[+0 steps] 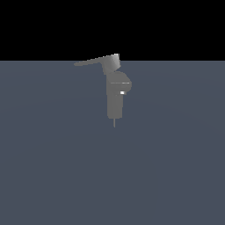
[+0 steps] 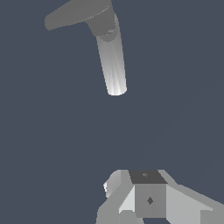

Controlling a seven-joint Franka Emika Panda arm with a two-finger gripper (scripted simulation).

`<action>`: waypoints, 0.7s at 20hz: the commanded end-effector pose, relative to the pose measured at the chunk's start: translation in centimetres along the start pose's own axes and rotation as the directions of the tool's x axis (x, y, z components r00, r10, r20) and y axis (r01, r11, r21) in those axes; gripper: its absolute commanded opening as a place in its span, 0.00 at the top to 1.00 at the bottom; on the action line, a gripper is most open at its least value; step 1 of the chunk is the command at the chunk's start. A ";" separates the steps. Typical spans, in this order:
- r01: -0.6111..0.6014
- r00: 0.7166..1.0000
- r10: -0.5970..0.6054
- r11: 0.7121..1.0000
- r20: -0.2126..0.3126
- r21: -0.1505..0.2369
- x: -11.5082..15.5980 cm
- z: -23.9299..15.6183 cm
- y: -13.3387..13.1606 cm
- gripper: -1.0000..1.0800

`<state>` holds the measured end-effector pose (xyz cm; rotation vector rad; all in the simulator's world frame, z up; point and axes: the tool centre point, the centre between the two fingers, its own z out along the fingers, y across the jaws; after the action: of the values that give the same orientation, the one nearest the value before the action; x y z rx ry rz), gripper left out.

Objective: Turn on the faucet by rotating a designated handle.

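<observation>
Standing alone on a plain blue-grey desk [image 1: 48, 167], the faucet [image 1: 115, 103] is a small matte grey upright column near the middle of the exterior view, just below the line where the desk meets a black background. A rounded bulge swells from its upper part toward the exterior view's right, a tiny white spot [image 1: 122, 92] sits under that bulge, and a thin pin [image 1: 114, 123] sticks down from the column's lower end. Capping the column is a blocky grey hub, and from it the handle [image 1: 90, 61], a long flat lever, tapers to a point toward the exterior view's left, tilted slightly downward at its tip.

No writing, brand or label shows on any surface in either view; the grey parts are bare.

In the wrist view the faucet appears again as a pale, shaded cylinder with the darker hub and flat handle at its far end. The tool [image 2: 146, 199] shows only as blocky white and grey shapes with a dark top face at the edge of that picture, well apart from the faucet and touching nothing. Whether its fingers stand apart or together I cannot tell, since their tips are not clearly visible. The exterior view shows no part of the arm.
</observation>
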<state>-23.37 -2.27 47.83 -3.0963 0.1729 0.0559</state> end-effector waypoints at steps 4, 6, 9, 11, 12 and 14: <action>-0.095 0.995 0.095 0.995 0.014 0.006 2.4 -0.1 -0.7 1.00; -0.139 0.990 0.138 0.990 0.021 0.007 3.5 0.0 -1.1 1.00; -0.208 0.978 0.208 0.978 0.032 0.007 5.3 0.1 -1.7 1.00; -0.254 0.966 0.254 0.967 0.038 0.006 6.6 0.3 -2.1 1.00; -0.277 0.960 0.277 0.961 0.042 0.005 7.2 0.4 -2.3 1.00; -0.322 0.946 0.322 0.947 0.048 0.002 8.4 0.6 -2.8 1.00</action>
<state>-15.72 -0.67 47.21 -3.0298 0.6180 0.1287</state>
